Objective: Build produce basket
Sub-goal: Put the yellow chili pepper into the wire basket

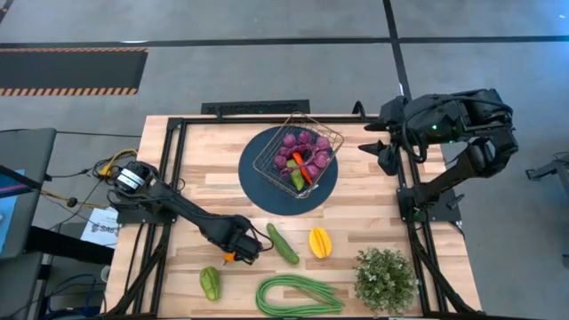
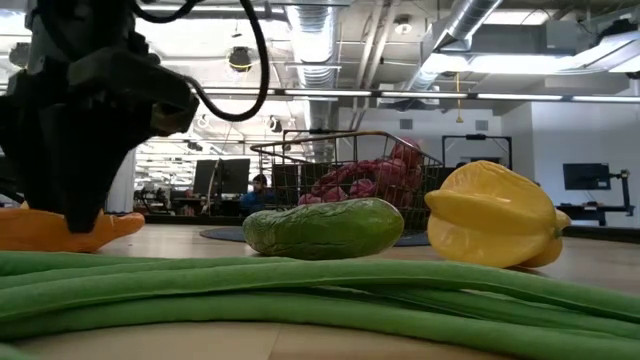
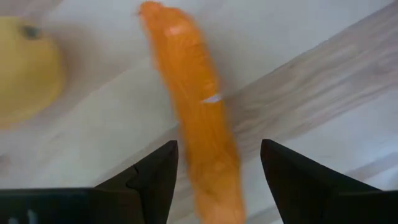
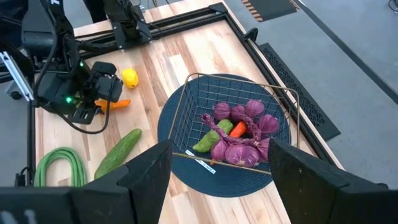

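the left gripper (image 1: 238, 252) is lowered over the near-left part of the wooden table (image 1: 213, 178), its fingers (image 3: 155, 180) apart with the orange carrot (image 3: 199, 130) lying on the boards between them; the fingers straddle the carrot and no contact with either one is visible. just beside this gripper, toward the table's centre, lies the green cucumber (image 1: 283, 244), and beyond that the yellow star fruit (image 1: 320, 242). nearer the front edge from the gripper are the green pepper (image 1: 210, 284) and the looped long green beans (image 1: 298, 295), with the bushy potted plant (image 1: 385, 279) farther along that edge. well apart from the left gripper, toward the table's far side, the wire-mesh basket (image 1: 300, 157) sits on the round dark blue plate (image 1: 258, 182) and holds purple onions (image 4: 239, 134), a red-orange carrot (image 4: 237, 129) and a small green vegetable (image 4: 208, 140). the right gripper (image 1: 373, 148) waits off the basket's right side, above the table, its fingers spread wide and holding nothing.
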`<action>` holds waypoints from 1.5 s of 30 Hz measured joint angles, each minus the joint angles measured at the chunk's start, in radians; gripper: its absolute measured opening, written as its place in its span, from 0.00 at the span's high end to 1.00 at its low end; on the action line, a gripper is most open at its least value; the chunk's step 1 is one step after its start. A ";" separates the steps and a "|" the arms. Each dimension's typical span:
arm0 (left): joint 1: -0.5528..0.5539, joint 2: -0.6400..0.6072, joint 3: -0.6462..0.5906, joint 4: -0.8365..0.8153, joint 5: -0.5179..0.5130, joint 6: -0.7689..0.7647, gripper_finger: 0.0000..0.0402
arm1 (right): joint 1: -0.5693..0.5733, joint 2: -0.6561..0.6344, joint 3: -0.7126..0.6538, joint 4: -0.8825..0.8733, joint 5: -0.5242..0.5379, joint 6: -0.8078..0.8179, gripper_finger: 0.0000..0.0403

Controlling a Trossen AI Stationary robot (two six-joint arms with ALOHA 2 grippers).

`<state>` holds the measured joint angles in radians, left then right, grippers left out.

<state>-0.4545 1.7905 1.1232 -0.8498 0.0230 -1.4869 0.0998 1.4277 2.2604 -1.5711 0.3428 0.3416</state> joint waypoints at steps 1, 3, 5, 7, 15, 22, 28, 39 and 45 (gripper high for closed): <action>0.001 0.000 -0.004 0.015 -0.001 -0.001 0.46 | 0.000 0.000 0.000 0.000 0.000 0.000 0.30; 0.005 0.000 -0.013 0.027 -0.001 -0.002 0.46 | 0.000 0.000 0.000 0.000 0.000 -0.001 0.30; 0.011 0.000 -0.014 0.028 -0.001 -0.001 0.46 | 0.000 0.000 0.000 0.000 0.000 -0.002 0.30; 0.018 0.000 -0.014 0.032 0.004 0.016 0.46 | 0.000 0.000 0.000 0.000 0.000 -0.003 0.30; 0.053 0.000 -0.014 0.030 0.051 0.066 0.46 | 0.000 0.000 0.000 0.000 0.000 -0.006 0.30; 0.071 0.017 -0.014 0.026 0.053 0.084 0.46 | 0.000 -0.001 0.000 0.000 0.000 -0.011 0.30; 0.073 0.054 -0.012 0.036 0.086 0.115 0.46 | 0.000 -0.001 0.000 0.000 0.000 -0.012 0.30; 0.082 0.069 0.014 0.014 0.074 0.219 0.76 | -0.004 -0.001 0.000 0.000 0.000 -0.011 0.30; 0.094 0.071 0.080 -0.030 -0.007 0.314 0.92 | -0.004 -0.001 0.000 0.000 0.000 -0.005 0.30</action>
<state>-0.3605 1.8614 1.2034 -0.8794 0.0160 -1.1724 0.0962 1.4265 2.2608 -1.5710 0.3424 0.3370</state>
